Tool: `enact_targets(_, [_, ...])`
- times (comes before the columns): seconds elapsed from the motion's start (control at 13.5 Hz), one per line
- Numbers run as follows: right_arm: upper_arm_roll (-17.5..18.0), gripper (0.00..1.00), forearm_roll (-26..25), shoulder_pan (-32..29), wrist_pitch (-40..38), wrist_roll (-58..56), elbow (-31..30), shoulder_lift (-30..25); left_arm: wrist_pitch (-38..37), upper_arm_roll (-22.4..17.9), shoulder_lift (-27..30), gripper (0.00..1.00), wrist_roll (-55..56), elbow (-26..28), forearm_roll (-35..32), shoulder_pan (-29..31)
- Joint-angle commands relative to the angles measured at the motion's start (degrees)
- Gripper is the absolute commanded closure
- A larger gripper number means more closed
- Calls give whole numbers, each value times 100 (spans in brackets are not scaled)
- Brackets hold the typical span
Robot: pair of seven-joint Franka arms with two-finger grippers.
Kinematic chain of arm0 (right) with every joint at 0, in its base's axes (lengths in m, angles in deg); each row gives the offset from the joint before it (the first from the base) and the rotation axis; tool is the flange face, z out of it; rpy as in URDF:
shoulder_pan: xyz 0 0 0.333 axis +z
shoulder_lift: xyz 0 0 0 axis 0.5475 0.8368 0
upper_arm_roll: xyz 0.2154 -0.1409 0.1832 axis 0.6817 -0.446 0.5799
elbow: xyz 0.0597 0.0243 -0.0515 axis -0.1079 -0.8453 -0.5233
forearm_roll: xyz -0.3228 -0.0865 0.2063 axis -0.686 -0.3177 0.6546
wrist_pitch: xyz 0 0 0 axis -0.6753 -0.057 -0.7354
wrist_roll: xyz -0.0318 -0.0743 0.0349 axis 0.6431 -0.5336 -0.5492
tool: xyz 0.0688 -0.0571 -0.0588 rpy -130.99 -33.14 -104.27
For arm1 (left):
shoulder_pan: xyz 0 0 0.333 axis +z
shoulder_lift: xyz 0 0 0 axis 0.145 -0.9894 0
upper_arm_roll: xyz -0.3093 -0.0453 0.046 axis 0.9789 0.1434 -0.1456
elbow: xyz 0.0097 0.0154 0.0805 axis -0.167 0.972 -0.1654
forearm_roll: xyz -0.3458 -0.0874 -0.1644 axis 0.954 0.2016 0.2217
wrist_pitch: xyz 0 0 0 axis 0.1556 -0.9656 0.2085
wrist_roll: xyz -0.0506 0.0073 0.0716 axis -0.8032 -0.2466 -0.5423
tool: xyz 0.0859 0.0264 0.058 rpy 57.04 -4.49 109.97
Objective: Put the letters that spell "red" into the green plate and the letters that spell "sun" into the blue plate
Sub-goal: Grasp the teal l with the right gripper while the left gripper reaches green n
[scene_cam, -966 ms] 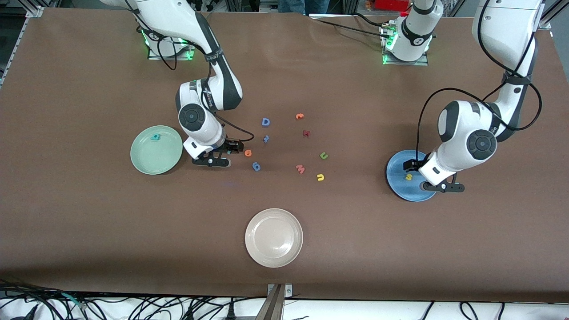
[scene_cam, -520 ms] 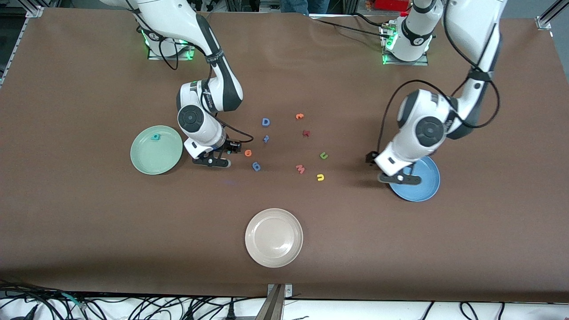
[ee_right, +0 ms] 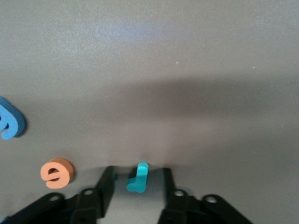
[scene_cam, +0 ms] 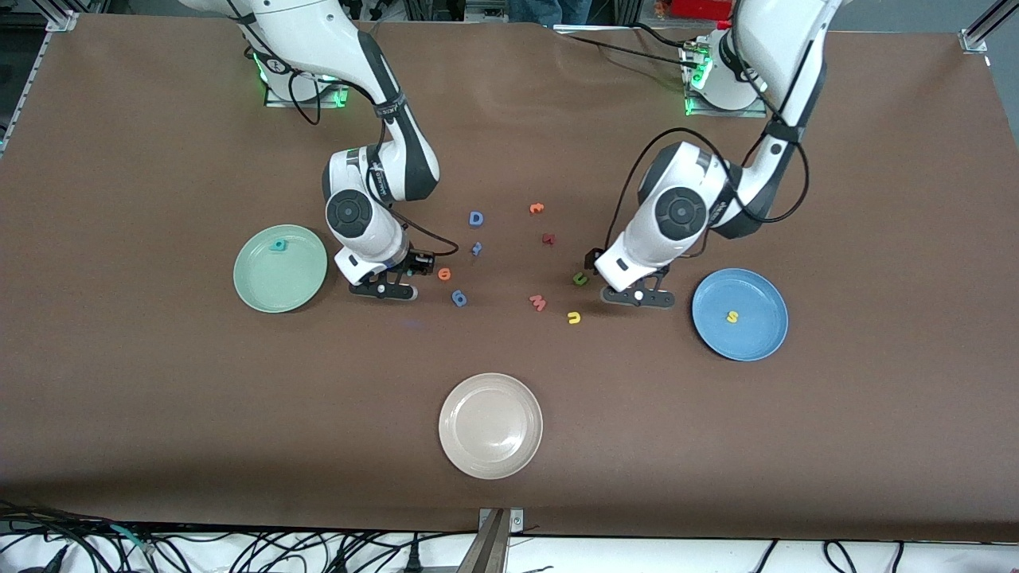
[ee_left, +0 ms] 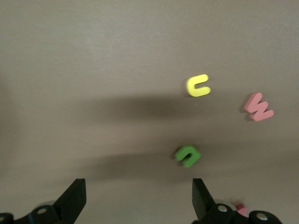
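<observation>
Two Franka arms worked over a brown table point(scene_cam: 159, 398) scattered w/ tiny foam letters.

Risks first. The right gripper point(ee_right: 135, 186) was low at the table just beside the green plate point(scene_cam: 280, 268), jaws close either side of a teal "r" point(ee_right: 138, 178) but w/ small gaps showing, so not yet clamped. The letter was thin and light; a slightly off-centre close could probably pivot it or squirt it out. The orange "e" point(ee_right: 57, 172) lay just beside one finger and could get nudged. The left gripper point(ee_left: 135, 200) hovered over the table, jaws wide apart, w/ the green "u" point(ee_left: 188, 155) nearer one finger than the middle; coming down as it was, it would likely land on the letter or knock it toward the pink "w" point(ee_left: 258, 107).

Task things: a teal looped letter point(scene_cam: 278, 245) lay in the pale mint green plate, near its rim. A yellow "s" point(scene_cam: 732, 317) lay in the mid-blue plate point(scene_cam: 739, 314), toward the left arm's end. The yellow "n" point(scene_cam: 573, 318) lay on bare table, nearer the front camera than the green "u". Off-task: blue capital D point(scene_cam: 476, 218), blue looped letter point(scene_cam: 459, 298), beige-white plate point(scene_cam: 490, 426).
</observation>
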Motion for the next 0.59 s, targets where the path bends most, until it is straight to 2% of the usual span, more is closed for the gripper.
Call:
enact_targets(0.0, [7, 72, 147, 35, 71, -54, -42, 13, -51, -56, -630, 0, 341, -820, 162, -181])
enact_targets(0.52, [-2, 95, 147, 35, -43, 42, -33, -22, 678, 136, -903, 0, 676, -778, 136, -243])
